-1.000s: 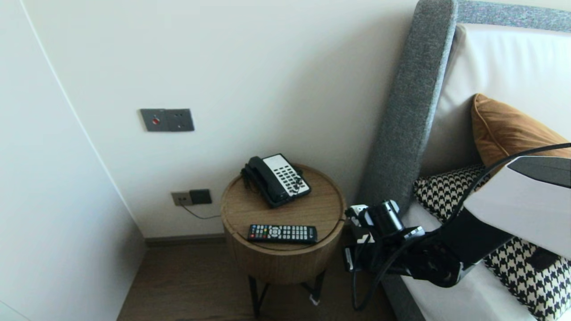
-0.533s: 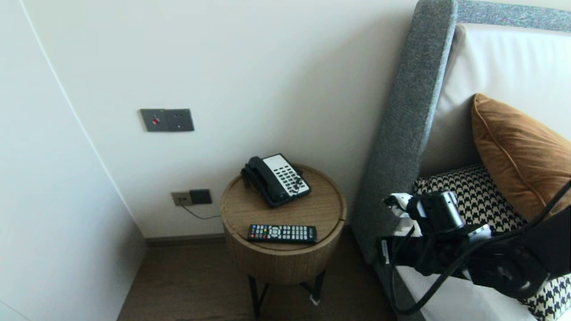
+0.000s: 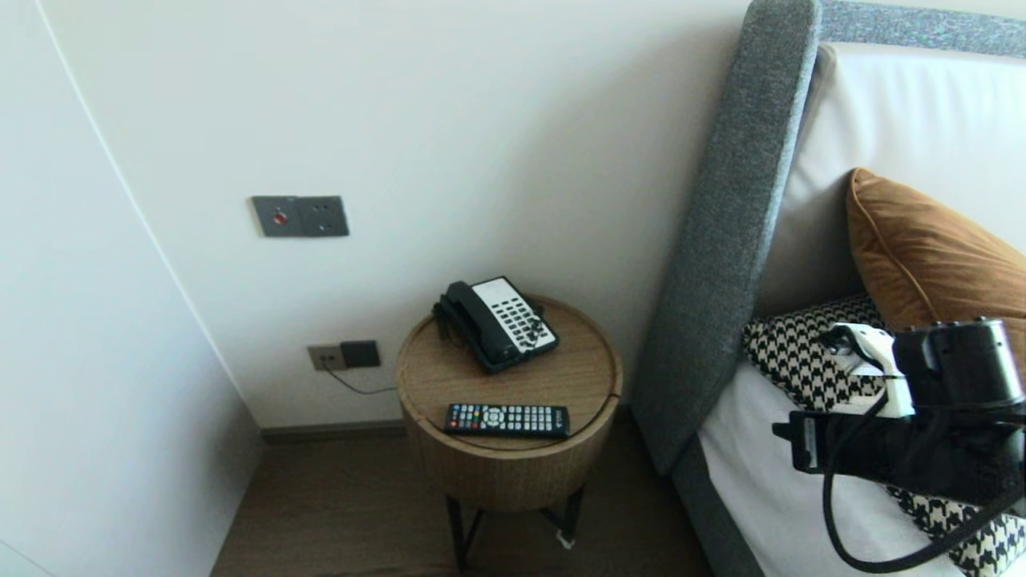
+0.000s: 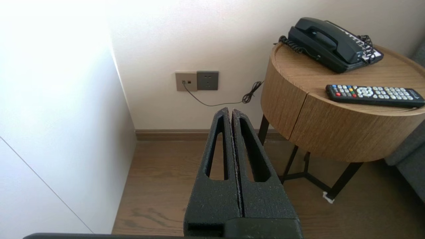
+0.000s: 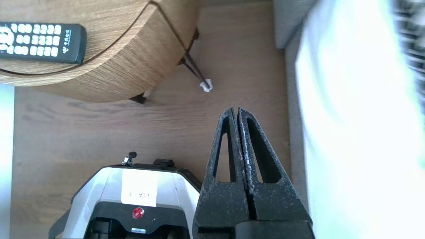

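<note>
A black remote control (image 3: 507, 419) lies near the front edge of a round wooden side table (image 3: 513, 473), with a black desk phone (image 3: 497, 322) behind it. My right arm (image 3: 906, 449) hangs over the white bed edge, well right of the table. In the right wrist view the right gripper (image 5: 236, 109) is shut with nothing in it, pointing at the wooden floor beside the bed; the remote (image 5: 40, 41) shows far off. My left gripper (image 4: 229, 110) is parked low, left of the table, shut and holding nothing.
A grey padded headboard (image 3: 721, 240) stands right of the table, with the bed (image 3: 769, 481), a houndstooth pillow (image 3: 801, 353) and an orange cushion (image 3: 922, 248). Wall sockets (image 4: 197, 80) and a cable sit left of the table. My own base (image 5: 132, 196) shows below.
My right arm has swung to the right, from beside the table's edge to over the bed. The left arm, remote and phone have not moved.
</note>
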You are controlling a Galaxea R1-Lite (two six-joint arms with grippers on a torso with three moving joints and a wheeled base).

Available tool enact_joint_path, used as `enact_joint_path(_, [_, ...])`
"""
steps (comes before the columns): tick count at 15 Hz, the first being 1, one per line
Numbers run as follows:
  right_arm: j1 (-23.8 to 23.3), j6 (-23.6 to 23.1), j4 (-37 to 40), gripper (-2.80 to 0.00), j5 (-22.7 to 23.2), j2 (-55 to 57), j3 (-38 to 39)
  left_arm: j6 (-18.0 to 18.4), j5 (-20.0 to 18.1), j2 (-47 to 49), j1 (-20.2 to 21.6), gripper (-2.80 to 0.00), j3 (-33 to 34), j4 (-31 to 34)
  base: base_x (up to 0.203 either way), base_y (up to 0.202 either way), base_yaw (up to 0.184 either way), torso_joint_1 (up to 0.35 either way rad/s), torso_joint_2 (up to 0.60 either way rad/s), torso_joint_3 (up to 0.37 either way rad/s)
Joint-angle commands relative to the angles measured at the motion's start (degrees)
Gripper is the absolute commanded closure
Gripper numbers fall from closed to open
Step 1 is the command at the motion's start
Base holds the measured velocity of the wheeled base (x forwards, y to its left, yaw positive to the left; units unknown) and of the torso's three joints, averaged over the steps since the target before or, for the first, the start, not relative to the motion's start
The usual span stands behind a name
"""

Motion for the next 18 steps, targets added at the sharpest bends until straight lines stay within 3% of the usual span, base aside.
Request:
enact_joint_path(1, [-1.6, -0.2, 0.4, 0.0, 0.3, -7.9, 2.3, 0.0, 0.0, -0.1, 0.0, 0.0, 0.0, 0.0, 0.0, 0.0, 0.0, 0.0, 0.0, 0.0])
enact_joint_path(9, [-3.6, -1.8, 1.9, 0.0, 0.3, -23.6, 15.2, 0.0, 0.0, -0.1, 0.1, 0.0, 0.0, 0.0, 0.0, 0.0, 0.0, 0.0, 0.0, 0.0])
enact_joint_path(18, [-15.3, -13.2, 9.6, 0.0, 6.9, -47.7, 29.0, 0.0, 0.0, -0.1, 0.0, 0.0, 0.0, 0.0, 0.0, 0.0, 0.0, 0.0, 0.0, 0.0])
